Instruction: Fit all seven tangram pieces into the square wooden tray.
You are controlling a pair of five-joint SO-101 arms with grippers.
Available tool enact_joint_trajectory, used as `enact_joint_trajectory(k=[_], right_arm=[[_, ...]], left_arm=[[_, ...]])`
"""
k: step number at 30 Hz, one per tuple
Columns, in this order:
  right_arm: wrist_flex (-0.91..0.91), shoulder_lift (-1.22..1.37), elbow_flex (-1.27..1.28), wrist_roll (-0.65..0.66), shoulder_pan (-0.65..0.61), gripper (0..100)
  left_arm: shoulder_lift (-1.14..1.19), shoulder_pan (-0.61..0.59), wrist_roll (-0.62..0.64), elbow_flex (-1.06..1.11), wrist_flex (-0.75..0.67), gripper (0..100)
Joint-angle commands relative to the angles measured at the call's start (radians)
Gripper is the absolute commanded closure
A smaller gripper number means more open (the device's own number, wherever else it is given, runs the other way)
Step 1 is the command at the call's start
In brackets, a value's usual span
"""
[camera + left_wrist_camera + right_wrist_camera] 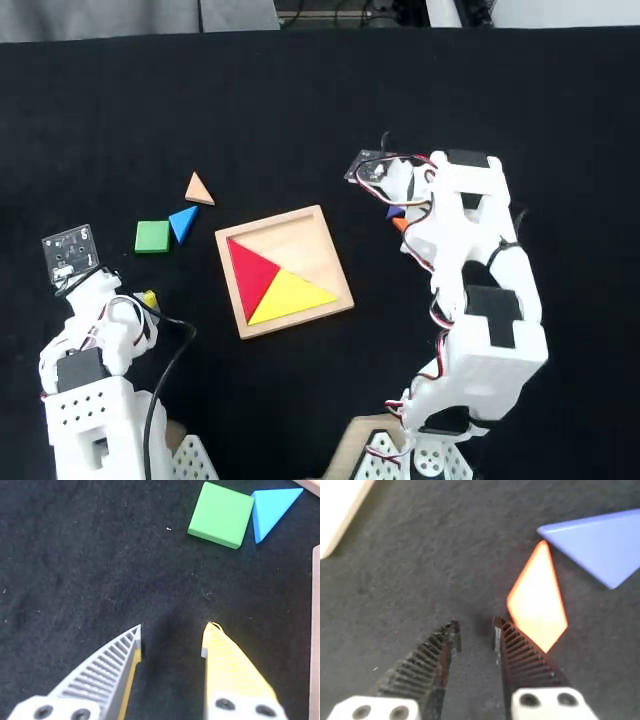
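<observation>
tray: square wooden tray (330, 262) mid-table on the black cloth (300, 110), turned slightly off square
in tray: red triangle (251, 271) and yellow triangle (289, 297), touching along one edge, filling the near-left part; the rest is bare wood
loose, left of tray: green square (221, 514) with blue triangle (272, 510) just beside it, almost touching; tan triangle (198, 189) a bit farther back, apart from both
loose, right of tray: orange parallelogram (537, 600) and periwinkle triangle (600, 542), corners nearly meeting, under the right arm's wrist
left gripper (172, 630): low at the table's near-left, fingers apart, nothing between them, bare cloth below; green square and blue triangle ahead, well apart from the tips
right gripper (475, 627): low over the cloth, fingers a narrow gap apart, holding nothing; orange parallelogram just beside one finger (520, 650), can't tell if touching
tray corner: pale wood at the right wrist view's edge (340, 500)
</observation>
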Motion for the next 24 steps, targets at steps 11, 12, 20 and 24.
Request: enact_joint_trajectory(k=[11,12,20,24], right_arm=[[-0.083,-0.007,-0.073,0.018,0.026,75.2],[-0.092,0.005,-0.074,0.018,0.025,75.2],[-0.083,0.140,-0.225,0.018,0.015,80.3],[-0.063,0.248,-0.335,0.014,0.021,80.4]], left_arm=[[-0.008,-0.002,-0.008,-0.001,-0.044,79],[-0.008,-0.002,-0.008,-0.001,-0.044,79],[-0.008,-0.002,-0.008,-0.001,-0.044,79],[-0.008,-0.002,-0.009,-0.001,-0.044,79]])
